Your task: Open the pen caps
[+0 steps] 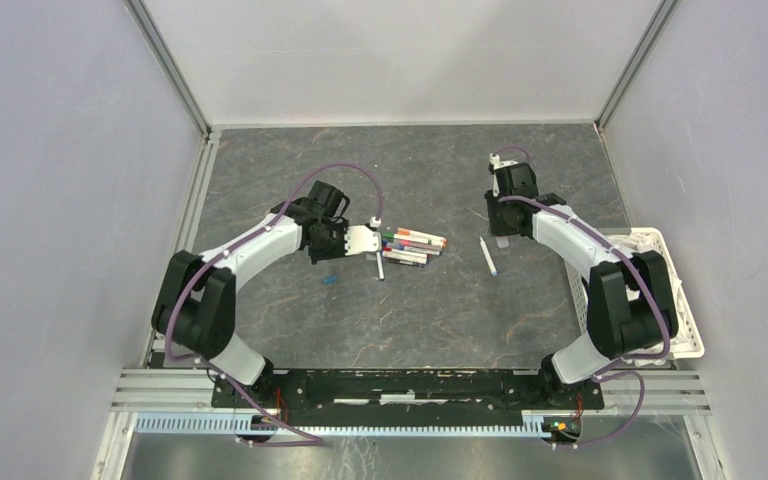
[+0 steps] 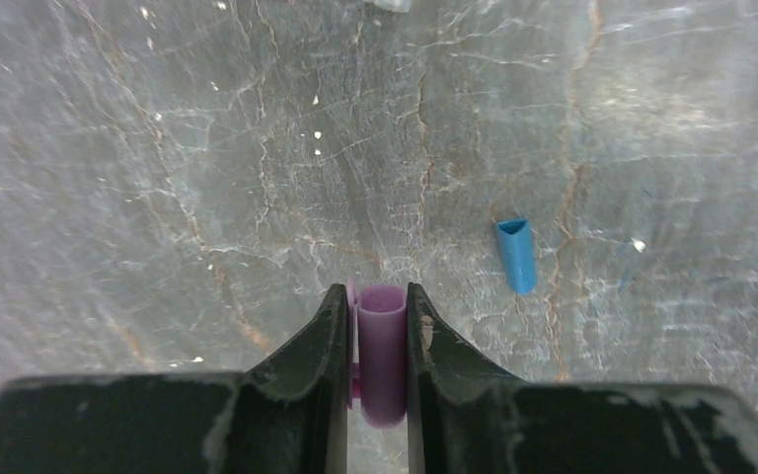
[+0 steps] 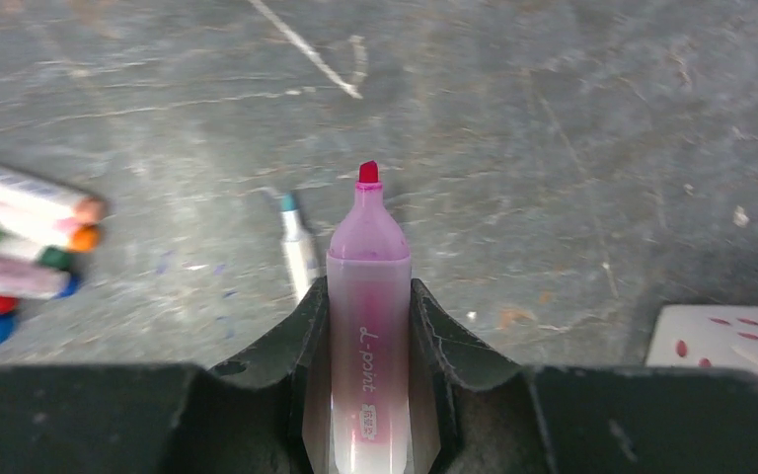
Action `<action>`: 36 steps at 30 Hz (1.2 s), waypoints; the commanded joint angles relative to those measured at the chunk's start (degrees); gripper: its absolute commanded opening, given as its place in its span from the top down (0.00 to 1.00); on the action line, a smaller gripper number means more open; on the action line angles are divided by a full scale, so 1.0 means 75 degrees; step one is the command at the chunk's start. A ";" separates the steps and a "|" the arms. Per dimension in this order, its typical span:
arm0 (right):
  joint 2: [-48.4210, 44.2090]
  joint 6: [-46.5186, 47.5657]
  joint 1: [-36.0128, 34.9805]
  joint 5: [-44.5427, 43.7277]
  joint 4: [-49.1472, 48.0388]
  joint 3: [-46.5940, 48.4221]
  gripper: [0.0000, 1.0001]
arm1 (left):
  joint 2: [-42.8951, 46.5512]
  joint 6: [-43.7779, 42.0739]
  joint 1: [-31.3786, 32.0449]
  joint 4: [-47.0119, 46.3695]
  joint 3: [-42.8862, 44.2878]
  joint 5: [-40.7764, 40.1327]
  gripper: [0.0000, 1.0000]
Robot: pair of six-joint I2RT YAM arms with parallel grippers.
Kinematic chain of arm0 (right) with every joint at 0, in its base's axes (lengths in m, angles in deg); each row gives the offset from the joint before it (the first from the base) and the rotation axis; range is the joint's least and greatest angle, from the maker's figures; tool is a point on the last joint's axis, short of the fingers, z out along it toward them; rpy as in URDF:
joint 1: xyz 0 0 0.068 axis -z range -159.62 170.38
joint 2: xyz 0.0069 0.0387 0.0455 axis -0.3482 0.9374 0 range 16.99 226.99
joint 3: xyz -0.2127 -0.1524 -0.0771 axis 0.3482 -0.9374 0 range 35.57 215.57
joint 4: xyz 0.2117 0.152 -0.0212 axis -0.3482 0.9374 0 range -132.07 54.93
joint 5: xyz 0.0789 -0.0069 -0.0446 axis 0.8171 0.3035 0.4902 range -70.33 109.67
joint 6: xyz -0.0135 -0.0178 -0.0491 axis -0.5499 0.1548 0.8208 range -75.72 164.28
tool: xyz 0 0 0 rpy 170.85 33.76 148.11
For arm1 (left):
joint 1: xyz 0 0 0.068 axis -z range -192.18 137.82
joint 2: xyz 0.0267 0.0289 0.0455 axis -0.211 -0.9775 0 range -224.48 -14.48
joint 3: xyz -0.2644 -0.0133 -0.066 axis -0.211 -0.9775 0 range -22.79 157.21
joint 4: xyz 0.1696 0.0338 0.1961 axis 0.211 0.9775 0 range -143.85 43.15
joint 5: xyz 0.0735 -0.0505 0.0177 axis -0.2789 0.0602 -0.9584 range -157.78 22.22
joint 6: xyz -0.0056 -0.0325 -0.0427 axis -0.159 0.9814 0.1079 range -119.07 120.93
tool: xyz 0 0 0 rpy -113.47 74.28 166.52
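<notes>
My left gripper (image 2: 375, 292) is shut on a purple pen cap (image 2: 383, 360), held just above the table. In the top view the left gripper (image 1: 362, 239) sits at the left end of a heap of pens (image 1: 415, 244). A blue cap (image 2: 516, 255) lies loose on the table below it in that view. My right gripper (image 3: 367, 286) is shut on a pink pen (image 3: 368, 316) whose pink tip is bare and points forward. In the top view the right gripper (image 1: 503, 232) hangs right of the heap.
One uncapped pen (image 1: 487, 257) lies alone between heap and right arm, and shows as a teal-tipped pen (image 3: 298, 252) in the right wrist view. Another pen (image 1: 380, 266) lies below the heap. A white perforated basket (image 1: 682, 300) stands at the right edge.
</notes>
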 commanded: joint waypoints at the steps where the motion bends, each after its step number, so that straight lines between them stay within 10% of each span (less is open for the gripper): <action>1: 0.0436 -0.0155 0.0115 -0.1308 -0.0110 -0.0162 0.90 | -0.0405 0.0768 -0.0222 -0.0712 -0.0101 -0.0074 0.98; 15: 0.1026 -0.0264 0.0189 -0.0959 -0.0630 -0.0690 0.66 | -0.0865 0.1100 -0.0227 -0.0918 -0.0405 0.0235 0.78; 24: 0.0491 -0.0245 0.0160 -0.0754 -0.0231 -0.0129 0.45 | -0.0337 0.1067 -0.0324 0.0360 0.0506 0.1227 0.28; 26: 0.0323 -0.0191 0.0026 -0.0746 -0.0285 0.0074 0.44 | -0.0184 0.1090 -0.0374 0.0752 0.0937 0.1396 0.01; 36: 0.1788 0.1551 -0.1493 0.1503 -0.0288 0.2512 0.43 | 0.0459 0.2432 -0.0626 0.2205 0.3847 0.1572 0.00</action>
